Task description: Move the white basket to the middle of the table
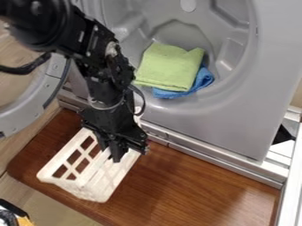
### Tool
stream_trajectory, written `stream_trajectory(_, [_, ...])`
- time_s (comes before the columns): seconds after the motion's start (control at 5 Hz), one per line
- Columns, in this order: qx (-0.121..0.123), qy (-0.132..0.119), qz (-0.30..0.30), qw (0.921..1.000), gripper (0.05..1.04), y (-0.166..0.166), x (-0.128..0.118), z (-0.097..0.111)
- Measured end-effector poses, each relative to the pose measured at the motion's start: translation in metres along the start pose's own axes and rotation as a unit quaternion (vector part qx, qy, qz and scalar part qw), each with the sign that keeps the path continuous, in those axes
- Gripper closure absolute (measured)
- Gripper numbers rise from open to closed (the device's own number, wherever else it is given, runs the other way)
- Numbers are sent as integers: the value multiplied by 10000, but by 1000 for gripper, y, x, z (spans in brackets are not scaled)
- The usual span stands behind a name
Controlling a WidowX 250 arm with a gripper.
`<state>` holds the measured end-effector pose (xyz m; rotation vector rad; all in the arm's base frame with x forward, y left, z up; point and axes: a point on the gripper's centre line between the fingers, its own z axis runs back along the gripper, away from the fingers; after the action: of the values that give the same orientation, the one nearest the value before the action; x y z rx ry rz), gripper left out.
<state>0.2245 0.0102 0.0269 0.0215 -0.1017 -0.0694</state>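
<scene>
One white basket is at the left part of the wooden table. The black gripper is down at the basket, nearly closed, but I cannot tell if it holds something.

Bare wood on the worktop leaves a broad low passage from the right side of the white basket across to the pale metal bar at the view's right, bounded at the back by the metal rail and the upright grey front of the machine. At the view's left, the gripper is down at the basket, whose latticed walls block sideways room there, and the open round door hems in the arm. The drum opening gives depth behind the front, partly taken up by the green cloth and blue cloth.
</scene>
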Motion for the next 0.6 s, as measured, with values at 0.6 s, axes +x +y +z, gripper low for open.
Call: stream_trajectory(0.6, [15,258,-474,9985,988,6,28,-39])
